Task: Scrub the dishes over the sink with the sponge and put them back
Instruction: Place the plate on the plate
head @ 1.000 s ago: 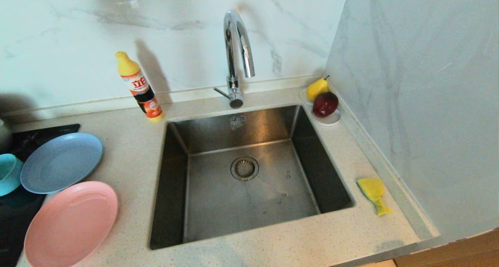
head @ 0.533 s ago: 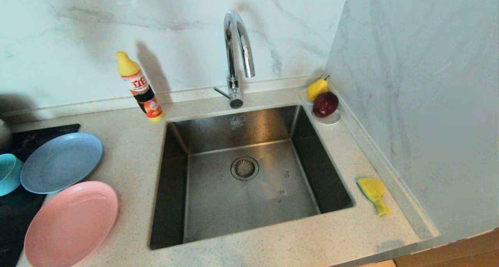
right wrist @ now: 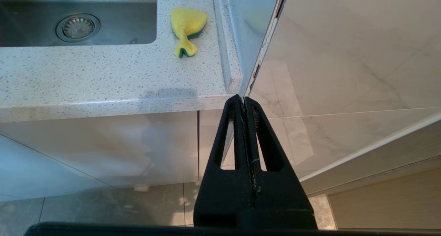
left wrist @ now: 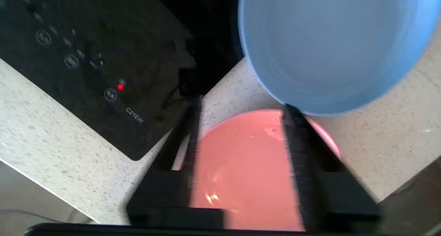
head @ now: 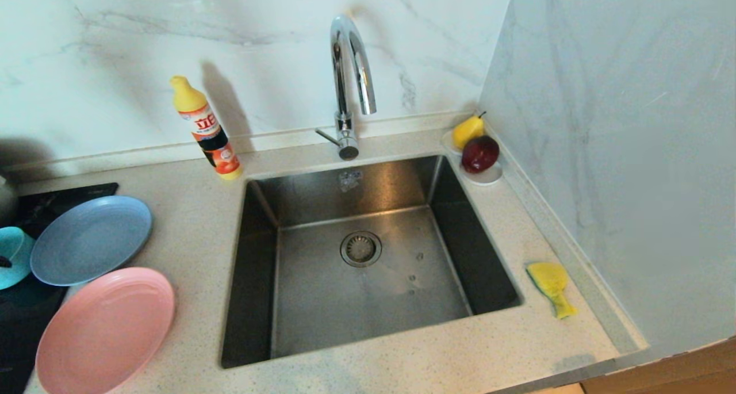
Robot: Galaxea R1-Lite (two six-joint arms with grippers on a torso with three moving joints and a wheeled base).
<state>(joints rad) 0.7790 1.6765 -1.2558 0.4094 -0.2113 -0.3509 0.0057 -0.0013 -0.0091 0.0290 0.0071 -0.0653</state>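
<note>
Half of teal bowl (head: 12, 257) cut off; left gripper (left wrist: 241, 108) blurred

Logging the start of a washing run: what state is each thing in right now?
Pink plate: empty, flat on the counter.
Blue plate: empty, lying partly on the stovetop.
Teal bowl: upright on the stovetop.
Sponge: untouched, on the counter right of the sink.
Sink: empty.
Faucet: off.
Left gripper: open above the pink plate.
Right gripper: shut, just past the front counter edge, above its height.
</note>
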